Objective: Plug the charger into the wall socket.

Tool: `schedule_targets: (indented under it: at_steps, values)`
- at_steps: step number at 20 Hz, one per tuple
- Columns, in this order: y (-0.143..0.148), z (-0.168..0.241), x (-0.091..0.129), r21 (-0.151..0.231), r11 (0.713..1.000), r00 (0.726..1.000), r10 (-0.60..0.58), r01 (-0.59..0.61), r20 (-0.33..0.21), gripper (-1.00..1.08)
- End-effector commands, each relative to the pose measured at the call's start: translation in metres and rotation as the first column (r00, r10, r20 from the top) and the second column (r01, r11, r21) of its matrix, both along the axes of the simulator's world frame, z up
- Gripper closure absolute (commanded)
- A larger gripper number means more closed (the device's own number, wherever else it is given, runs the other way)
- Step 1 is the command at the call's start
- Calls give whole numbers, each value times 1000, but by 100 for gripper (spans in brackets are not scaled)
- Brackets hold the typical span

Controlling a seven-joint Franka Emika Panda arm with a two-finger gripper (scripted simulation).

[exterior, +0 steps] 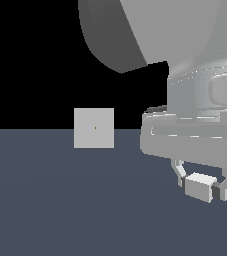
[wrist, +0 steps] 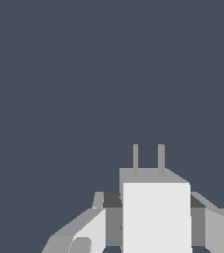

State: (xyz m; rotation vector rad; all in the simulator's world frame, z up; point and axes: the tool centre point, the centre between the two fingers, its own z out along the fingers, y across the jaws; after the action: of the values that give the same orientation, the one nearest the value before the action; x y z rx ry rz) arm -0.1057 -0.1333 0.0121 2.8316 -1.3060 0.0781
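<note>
The charger is a small off-white block held between the fingers of my gripper at the exterior view's right, lifted off the blue-grey floor. In the wrist view the charger shows two thin prongs sticking out of its front face, with the gripper shut on its sides. The wall socket is a flat light-grey square panel standing upright, with a tiny dark dot at its centre. It stands well to the exterior view's left of the gripper and apart from it. The wrist view does not show the socket.
The blue-grey floor spreads under everything, with a black background above it. The arm's large grey body fills the exterior view's upper right.
</note>
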Motion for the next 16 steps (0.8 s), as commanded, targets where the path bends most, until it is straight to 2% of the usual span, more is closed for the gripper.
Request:
schedule_targets:
  at_steps: [1,6,10,13,16]
  values:
    - [2,1,1,0,1000,1000,7,-7,0,108]
    - [19,10,14,-1,996,996,90,-90,0,108]
    - [49,26,32,-3,975,975,224,-224,-1,108]
    - [82,42,46,-4,936,936,353,-353,-1,108]
    - [119,58,55,-4,875,875,484,-484,-1,108]
